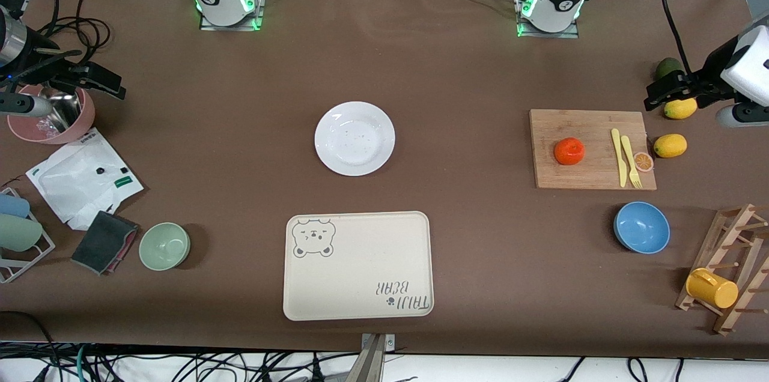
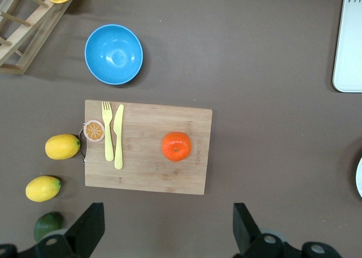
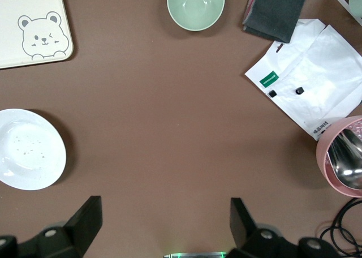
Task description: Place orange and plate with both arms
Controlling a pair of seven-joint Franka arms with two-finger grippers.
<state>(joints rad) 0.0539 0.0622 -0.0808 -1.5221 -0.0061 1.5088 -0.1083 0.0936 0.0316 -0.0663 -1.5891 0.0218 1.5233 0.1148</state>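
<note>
- Sitting on the bamboo cutting board, your orange rests whole and upright toward the left arm's end of the table, apart from the yellow knife and fork that share the board.
- You will find the plate bare on the brown table near its middle, well apart from the orange and farther from the front camera than the bear tray.
- Your left gripper hangs in the air over bare tabletop just beside the board's edge, fingers spread wide, holding nothing.
- Your right gripper hovers over bare tabletop between the plate and the pink bowl, jaws equally wide, empty too.
- Around the board you can see two lemons and an orange slice, with a blue bowl nearer the front camera.
- Toward the right arm's end lie a green bowl, a dark cloth and a white packet.
</note>
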